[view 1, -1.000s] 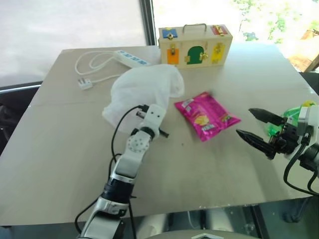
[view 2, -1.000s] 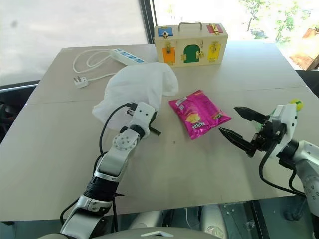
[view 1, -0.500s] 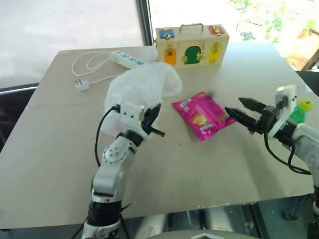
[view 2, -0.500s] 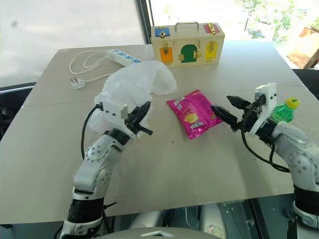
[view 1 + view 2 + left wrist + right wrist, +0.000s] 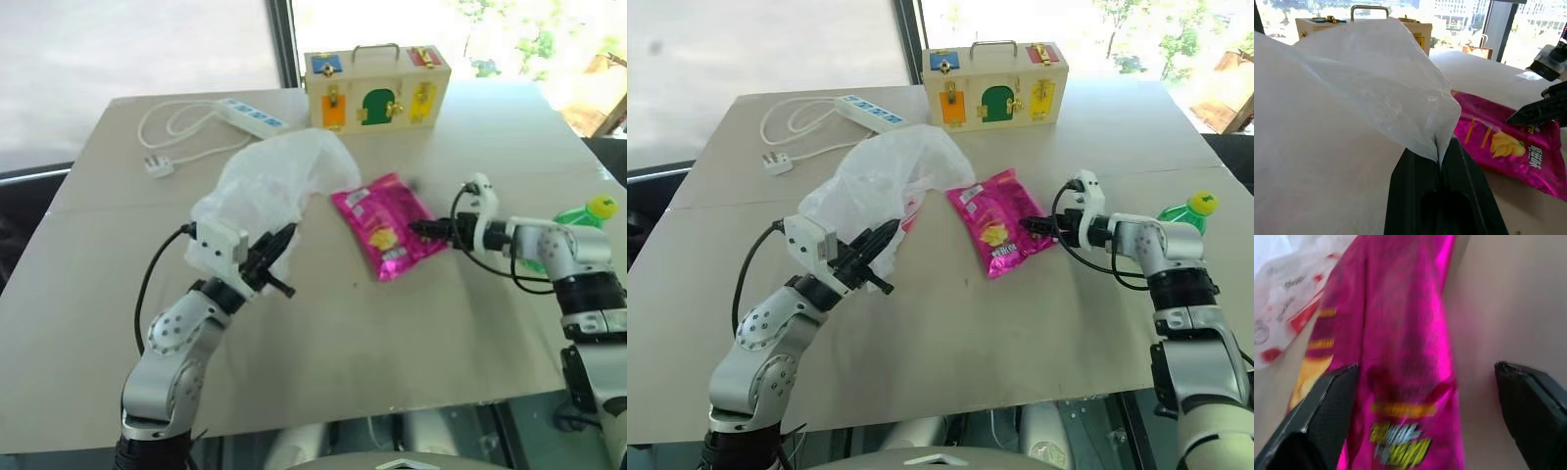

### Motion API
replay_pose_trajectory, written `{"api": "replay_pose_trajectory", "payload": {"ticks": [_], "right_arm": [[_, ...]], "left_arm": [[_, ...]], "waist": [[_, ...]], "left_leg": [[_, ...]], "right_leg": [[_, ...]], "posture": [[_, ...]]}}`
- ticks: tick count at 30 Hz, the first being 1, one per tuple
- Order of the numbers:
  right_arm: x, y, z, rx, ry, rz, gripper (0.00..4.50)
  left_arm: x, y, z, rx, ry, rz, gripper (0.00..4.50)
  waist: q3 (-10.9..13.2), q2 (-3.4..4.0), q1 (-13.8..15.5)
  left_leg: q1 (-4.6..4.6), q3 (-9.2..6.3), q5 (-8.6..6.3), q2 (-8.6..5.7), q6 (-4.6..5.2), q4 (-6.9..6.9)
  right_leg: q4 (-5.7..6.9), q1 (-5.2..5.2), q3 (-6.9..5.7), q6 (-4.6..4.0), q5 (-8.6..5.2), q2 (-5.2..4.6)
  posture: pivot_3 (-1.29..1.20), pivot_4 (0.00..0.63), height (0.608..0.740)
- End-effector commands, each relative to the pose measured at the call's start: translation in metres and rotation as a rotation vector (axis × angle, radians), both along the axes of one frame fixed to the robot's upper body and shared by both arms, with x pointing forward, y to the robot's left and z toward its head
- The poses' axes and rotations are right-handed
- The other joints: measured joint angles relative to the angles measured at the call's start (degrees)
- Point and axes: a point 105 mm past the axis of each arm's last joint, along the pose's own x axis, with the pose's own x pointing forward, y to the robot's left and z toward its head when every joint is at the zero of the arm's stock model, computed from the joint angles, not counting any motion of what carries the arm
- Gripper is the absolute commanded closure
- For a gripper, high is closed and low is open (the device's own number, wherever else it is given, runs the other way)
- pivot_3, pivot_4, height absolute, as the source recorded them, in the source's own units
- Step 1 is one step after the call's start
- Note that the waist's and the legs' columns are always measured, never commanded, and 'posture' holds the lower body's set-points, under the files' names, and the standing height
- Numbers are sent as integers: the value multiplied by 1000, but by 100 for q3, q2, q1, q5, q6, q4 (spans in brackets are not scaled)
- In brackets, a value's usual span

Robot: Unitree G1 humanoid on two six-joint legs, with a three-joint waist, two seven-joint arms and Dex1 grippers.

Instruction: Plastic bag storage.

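A: My left end effector (image 5: pixel 1439 161) is clamped on a pinch of the plastic bag (image 5: pixel 269 186), lifted off the tabletop (image 5: pixel 323 323) left of centre. Right end effector (image 5: pixel 1425 396) stands wide apart, straddling the pink snack packet (image 5: pixel 387 227).

B: Risks?

A: Thin film could slip or tear if I pull harder. Right could shove the packet instead of gripping it.

B: Blind spots?

A: Can't find the bag's mouth or handles. Green bottle (image 5: pixel 1185 210) sits half behind my right arm.

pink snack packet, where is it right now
The pink snack packet lies flat mid-table, just right of the plastic bag and in front of the wooden box, with the open right gripper at its right edge.
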Motion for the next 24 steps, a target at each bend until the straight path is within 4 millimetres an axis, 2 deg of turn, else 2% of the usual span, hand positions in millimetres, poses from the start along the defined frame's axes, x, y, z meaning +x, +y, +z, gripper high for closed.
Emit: {"api": "replay_pose_trajectory", "payload": {"ticks": [1, 4, 5, 10, 13, 17, 21, 24], "right_arm": [[-7, 17, 11, 56, -16, 105, 864], [-9, 20, 17, 87, -26, 129, 1990], [-9, 20, 19, 98, -27, 129, 2554], [-11, 6, 32, 164, -53, 74, 4415], [-20, -9, 45, 191, -100, 41, 4415], [-50, -32, 70, 255, -162, 35, 4415], [-88, -50, 92, 301, -226, 17, 4415], [-107, -50, 98, 321, -244, 30, 4415]], "left_arm": [[0, 1, 9, 49, -66, -33, 4500], [7, 2, 9, 74, -74, -54, 4500], [8, 1, 10, 80, -78, -62, 4500], [23, -6, 14, 96, -101, -105, 4500], [31, -18, 18, 90, -121, -150, 4500], [41, -49, 26, 73, -159, -263, 4500], [47, -106, 36, 24, -206, -445, 4500], [37, -132, 40, 11, -234, -567, 4500]], "waist": [[0, 1, -5], [1, 2, -6], [1, 2, -10], [1, 2, -24], [0, 2, -24], [1, 3, 6], [0, 2, 28], [-1, 1, 3]], "left_leg": [[0, -3, 0, 0, 0, 0], [0, -8, 0, 0, 0, 0], [-2, -8, 0, 0, 0, 3], [-8, -11, 0, -2, 0, 5], [-46, -21, 0, -5, 0, 20], [-77, -37, 0, -16, 0, 41], [-96, -47, 0, -17, 1, 74], [-104, -42, 0, -17, 1, 91]], "right_leg": [[1, 0, -2, 0, 0, 0], [4, -1, -8, 0, 0, 0], [4, 0, -9, 0, 0, 0], [4, -5, -12, 0, 0, -1], [13, -35, -24, 0, 0, -3], [38, -60, -48, 0, 0, -13], [42, -62, -63, 1, 1, -19], [50, -62, -59, 2, 2, -19]], "posture": [[0, 150, 740], [0, 150, 740], [0, 150, 740], [0, 150, 740], [0, 150, 740], [0, 150, 740], [0, 150, 740], [0, 150, 740]]}}
